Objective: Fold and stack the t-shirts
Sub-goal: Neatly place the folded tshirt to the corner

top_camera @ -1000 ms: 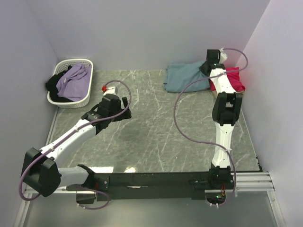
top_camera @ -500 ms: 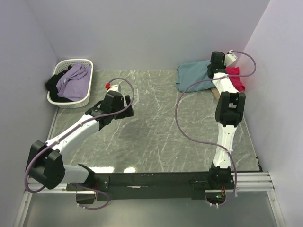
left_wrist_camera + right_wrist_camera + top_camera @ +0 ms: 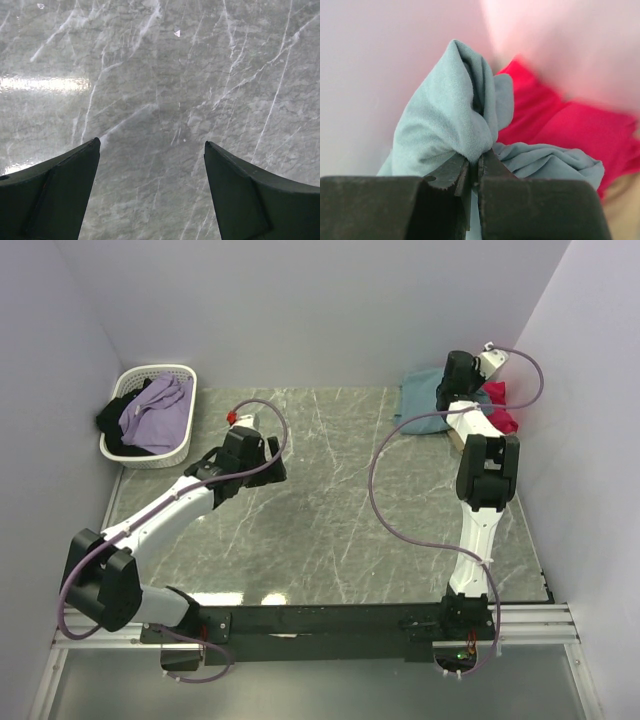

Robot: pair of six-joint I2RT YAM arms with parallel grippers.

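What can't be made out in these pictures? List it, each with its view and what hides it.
- Teal t-shirt: top view, partly behind the right arm, so its folds are unreadable.
- Crimson t-shirt: right wrist view, blurred and cut by the frame edge.
- Beige t-shirt: right wrist view, only a blurred corner sliver.
- Dark clothes in the basket: top view, mostly under the lilac cloth.

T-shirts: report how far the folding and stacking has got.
Done: the crimson-pink and beige shirts folded and stacked, the teal-blue one folded. The crimson-pink shirt lies in the far right corner, with a beige shirt showing at its edge. In hand: the right gripper pinches the folded teal-blue shirt, while the left gripper hangs open over the marble table. Left: laying the teal-blue shirt on the stack, then folding and stacking the clothes in the basket.
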